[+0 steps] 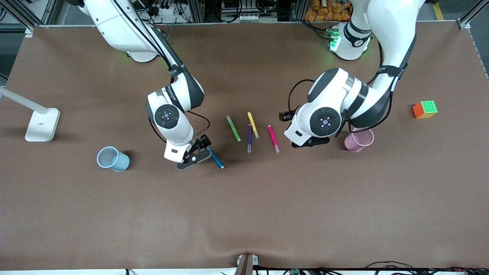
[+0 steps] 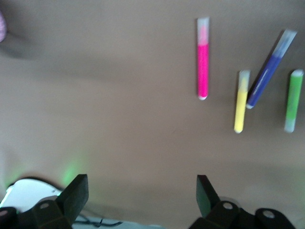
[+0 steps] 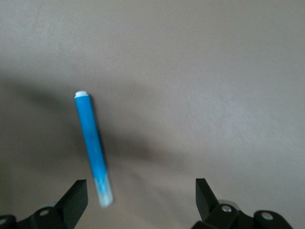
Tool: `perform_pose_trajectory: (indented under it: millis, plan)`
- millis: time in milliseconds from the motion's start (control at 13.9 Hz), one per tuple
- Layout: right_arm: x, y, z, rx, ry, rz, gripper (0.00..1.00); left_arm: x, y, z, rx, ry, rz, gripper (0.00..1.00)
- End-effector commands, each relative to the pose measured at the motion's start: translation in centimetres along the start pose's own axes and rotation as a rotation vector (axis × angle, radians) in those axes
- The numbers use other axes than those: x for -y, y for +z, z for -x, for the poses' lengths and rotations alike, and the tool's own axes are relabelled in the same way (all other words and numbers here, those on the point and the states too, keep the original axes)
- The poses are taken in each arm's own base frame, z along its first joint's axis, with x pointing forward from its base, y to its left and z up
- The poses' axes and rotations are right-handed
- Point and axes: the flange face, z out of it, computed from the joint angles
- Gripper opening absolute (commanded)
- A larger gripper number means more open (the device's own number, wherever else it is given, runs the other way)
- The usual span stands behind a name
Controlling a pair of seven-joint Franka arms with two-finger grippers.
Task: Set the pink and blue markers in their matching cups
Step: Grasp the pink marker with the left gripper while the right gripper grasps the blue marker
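Two big white robot arms reach over a brown worktop (image 1: 244,214). The right gripper (image 1: 195,156) hangs low over the blue pen (image 1: 216,159), and its jaws are wide with nothing in them. In the right wrist view the blue pen (image 3: 94,148) lies flat and sits mostly between the jaws, nearer the left one. The left gripper (image 1: 310,142) hangs high over the bare worktop between the pink pen (image 1: 273,138) and the pink cup (image 1: 359,139). Its jaws are wide and hold nothing too.

A white lamp base (image 1: 42,124) stands near the edge at the right arm's end. The blue cup (image 1: 112,158) stands between that lamp and the right gripper, well apart from the blue pen. The pink cup stands upright just beside the left arm's wrist. A little color cube (image 1: 425,109) sits near the edge at the left arm's end.

Five pens lie around the middle of the worktop. The pink pen is nearest the left gripper. Then come the yellow pen (image 1: 253,125), the purple pen (image 1: 249,138) close beside it, and the green pen (image 1: 233,128). The blue pen lies by itself, closest to the front edge.

I think no pen is picked up yet, so this is the reaching step. Next, each gripper should line its jaws up across its own pen, go down, and squeeze. The pink pen has neighbors near, so the left gripper needs care.
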Motion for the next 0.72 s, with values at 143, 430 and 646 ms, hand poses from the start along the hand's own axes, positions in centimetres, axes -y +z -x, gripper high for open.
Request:
perform_pose_trajectory:
  millis: [143, 430, 646]
  plan:
    - [1.9, 2.7, -0.4, -0.023, -0.013, 0.004, 1.00, -1.4, 2.7, -2.8, 0.021, -0.070, 0.062, 1.00]
    - [4.7, 3.6, -0.4, -0.044, 0.028, -0.002, 1.00, -1.5, 4.8, -5.0, 0.047, -0.104, 0.118, 1.00]
    - [5.0, 5.1, -0.3, -0.057, 0.032, 0.001, 1.00, -1.1, 6.3, -6.1, 0.065, -0.111, 0.111, 1.00]
